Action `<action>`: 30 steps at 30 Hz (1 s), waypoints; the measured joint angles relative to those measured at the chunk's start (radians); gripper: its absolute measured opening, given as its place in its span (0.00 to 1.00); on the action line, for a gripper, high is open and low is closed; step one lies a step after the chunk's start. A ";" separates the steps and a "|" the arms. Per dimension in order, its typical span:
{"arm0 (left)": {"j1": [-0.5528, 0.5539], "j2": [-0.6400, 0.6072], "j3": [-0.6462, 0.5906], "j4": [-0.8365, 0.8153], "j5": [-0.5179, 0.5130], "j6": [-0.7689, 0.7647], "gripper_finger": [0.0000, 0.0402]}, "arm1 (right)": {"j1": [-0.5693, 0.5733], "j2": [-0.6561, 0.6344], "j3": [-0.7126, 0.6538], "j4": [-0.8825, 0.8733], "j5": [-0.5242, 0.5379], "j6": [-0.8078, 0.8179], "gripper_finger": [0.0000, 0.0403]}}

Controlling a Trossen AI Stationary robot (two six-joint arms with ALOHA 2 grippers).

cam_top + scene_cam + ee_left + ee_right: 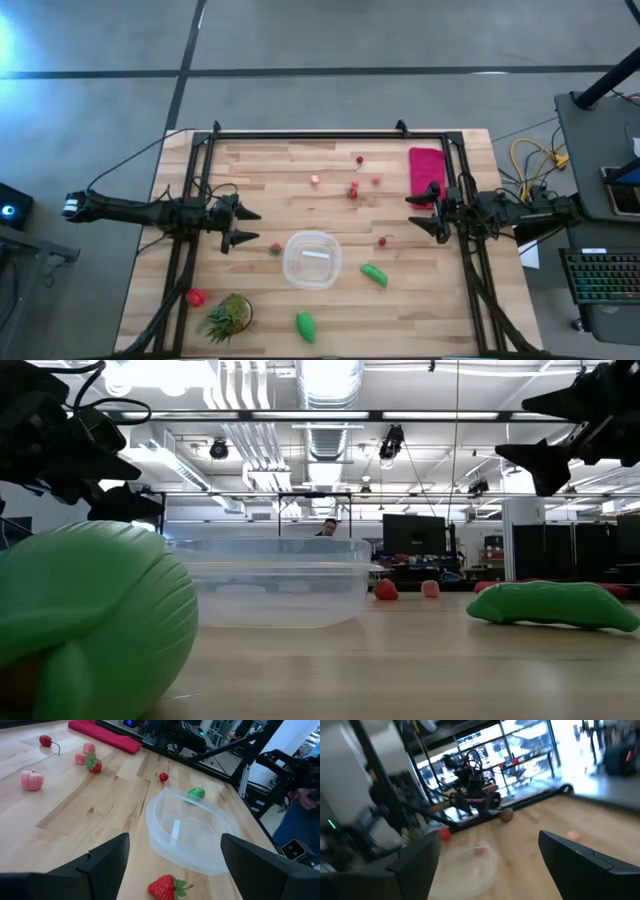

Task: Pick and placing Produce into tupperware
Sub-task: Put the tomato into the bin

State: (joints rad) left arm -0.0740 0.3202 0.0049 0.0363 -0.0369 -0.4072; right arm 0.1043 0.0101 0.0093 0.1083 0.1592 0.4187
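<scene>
The clear tupperware (312, 260) sits near the table's middle, also in the left wrist view (190, 830) and the low view (270, 580). My left gripper (247, 226) hangs open above the table to its left, with a strawberry (165, 887) between it and the container. My right gripper (417, 213) hangs open to the container's right, near the red cloth. Two green pieces (374, 274) (306, 326) lie on the near half and a red tomato (196, 297) at the near left. Small red and pink berries (353, 190) are scattered on the far half. A brown piece (506, 815) shows in the right wrist view.
A flat red cloth (427, 172) lies at the far right. A spiky potted plant (228, 315) stands at the near left beside the tomato. A dark frame (330, 133) runs along the table's far and side edges. A desk with a keyboard (600, 275) stands to the right.
</scene>
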 joint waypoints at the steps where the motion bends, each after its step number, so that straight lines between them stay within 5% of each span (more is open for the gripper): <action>1: 0.000 0.000 0.000 0.000 0.000 0.000 0.75 | -0.002 0.000 0.000 0.009 0.005 0.051 0.81; 8: 0.000 0.000 0.000 0.000 0.000 0.000 0.75 | -0.002 0.001 0.000 0.105 0.057 0.500 0.81; 14: 0.000 0.000 0.000 0.000 0.000 0.000 0.75 | -0.002 0.019 0.000 0.109 0.097 0.321 0.81; 30: 0.000 0.000 0.000 0.000 0.000 0.000 0.75 | -0.002 0.018 0.000 0.107 0.097 0.393 0.81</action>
State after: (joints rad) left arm -0.0742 0.3202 0.0050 0.0362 -0.0368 -0.4072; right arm 0.1020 0.0277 0.0090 0.2157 0.2558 0.8112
